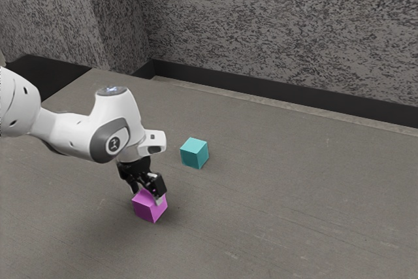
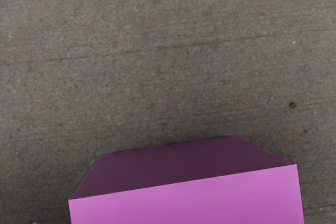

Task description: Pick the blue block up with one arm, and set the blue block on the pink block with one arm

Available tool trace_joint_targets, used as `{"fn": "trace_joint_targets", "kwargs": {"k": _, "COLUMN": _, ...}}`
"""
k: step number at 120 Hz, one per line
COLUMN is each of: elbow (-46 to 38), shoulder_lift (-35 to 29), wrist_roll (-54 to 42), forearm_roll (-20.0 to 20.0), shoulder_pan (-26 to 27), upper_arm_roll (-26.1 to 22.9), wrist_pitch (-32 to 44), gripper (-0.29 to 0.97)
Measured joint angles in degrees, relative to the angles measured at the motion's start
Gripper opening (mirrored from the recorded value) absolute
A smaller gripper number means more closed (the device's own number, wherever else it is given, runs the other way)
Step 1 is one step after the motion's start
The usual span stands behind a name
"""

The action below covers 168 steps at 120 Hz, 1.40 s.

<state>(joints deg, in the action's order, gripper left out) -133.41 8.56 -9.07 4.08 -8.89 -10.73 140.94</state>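
The blue block (image 1: 194, 153), a teal cube, sits alone on the grey table, apart from the hand and toward the exterior view's right and rear of it. The pink block (image 1: 149, 207) is a magenta cube resting on the table directly under my hand. My gripper (image 1: 149, 189) is lowered onto its top, and the black fingers (image 1: 157, 187) are spread open at the block, not shut on it. From the wrist, the pink block (image 2: 189, 192) looms large and close just below the hand.
The grey table (image 1: 294, 213) stretches wide toward the exterior view's right and front. A speckled wall with a black baseboard (image 1: 281, 89) runs along the back.
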Motion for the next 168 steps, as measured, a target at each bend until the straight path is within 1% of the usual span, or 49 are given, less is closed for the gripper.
{"fn": "trace_joint_targets", "kwargs": {"k": 31, "elbow": 1.3, "shoulder_lift": 3.0, "wrist_roll": 1.7, "forearm_roll": -0.1, "shoulder_pan": 0.0, "upper_arm_roll": 0.1, "wrist_pitch": 0.5, "gripper": 0.68}}
{"fn": "trace_joint_targets", "kwargs": {"k": 90, "elbow": 1.9, "shoulder_lift": 2.8, "wrist_roll": 3.2, "forearm_roll": -0.3, "shoulder_pan": 0.1, "upper_arm_roll": 0.5, "wrist_pitch": 0.3, "gripper": 0.68}}
{"fn": "trace_joint_targets", "kwargs": {"k": 101, "elbow": 6.2, "shoulder_lift": 4.3, "wrist_roll": 3.2, "forearm_roll": -0.3, "shoulder_pan": 0.2, "upper_arm_roll": 0.3, "wrist_pitch": 0.3, "gripper": 0.68}}
{"fn": "trace_joint_targets", "kwargs": {"k": 116, "elbow": 15.4, "shoulder_lift": 9.8, "wrist_roll": 3.0, "forearm_roll": -0.7, "shoulder_pan": 0.2, "upper_arm_roll": 0.3, "wrist_pitch": -1.1, "gripper": 0.68}}
{"fn": "trace_joint_targets", "kwargs": {"k": 131, "elbow": 23.8, "shoulder_lift": 14.7, "wrist_roll": 2.7, "forearm_roll": -2.0, "shoulder_pan": 0.5, "upper_arm_roll": 0.3, "wrist_pitch": -4.4, "gripper": 0.68}}
{"fn": "trace_joint_targets", "kwargs": {"k": 146, "elbow": 30.2, "shoulder_lift": 17.7, "wrist_roll": 2.5, "forearm_roll": -3.8, "shoulder_pan": 0.8, "upper_arm_roll": 0.4, "wrist_pitch": -8.0, "gripper": 0.68}}
{"fn": "trace_joint_targets", "kwargs": {"k": 168, "elbow": 41.8, "shoulder_lift": 24.6, "wrist_roll": 1.8, "forearm_roll": -5.1, "shoulder_pan": 1.5, "upper_arm_roll": 0.4, "wrist_pitch": -12.9, "gripper": 0.68}}
